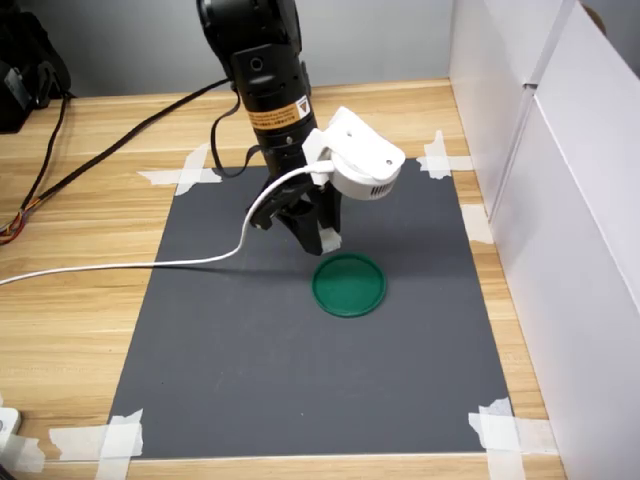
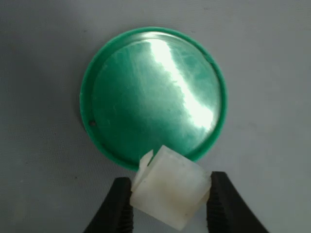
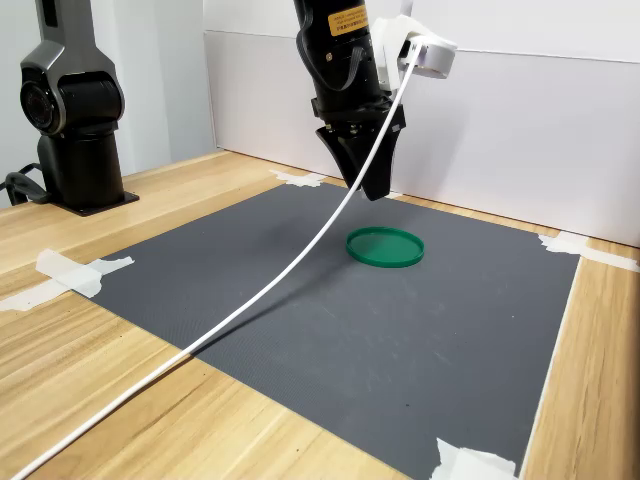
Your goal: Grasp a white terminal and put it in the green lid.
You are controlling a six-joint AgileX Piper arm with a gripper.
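Note:
The green lid lies flat and empty on the dark grey mat, seen in both exterior views. In the wrist view the white terminal, a small blocky plastic piece, is clamped between the two black fingers of my gripper, just outside the lid's rim. In the first exterior view my gripper hangs a little above the mat beside the lid's far left edge, with the terminal showing as a white speck at its tip. In the second exterior view the gripper is above and behind the lid.
The mat is taped at its corners to a wooden table. A white camera casing on the wrist trails a white cable to the first exterior view's left. White panels wall the right. A black robot base stands beyond the mat.

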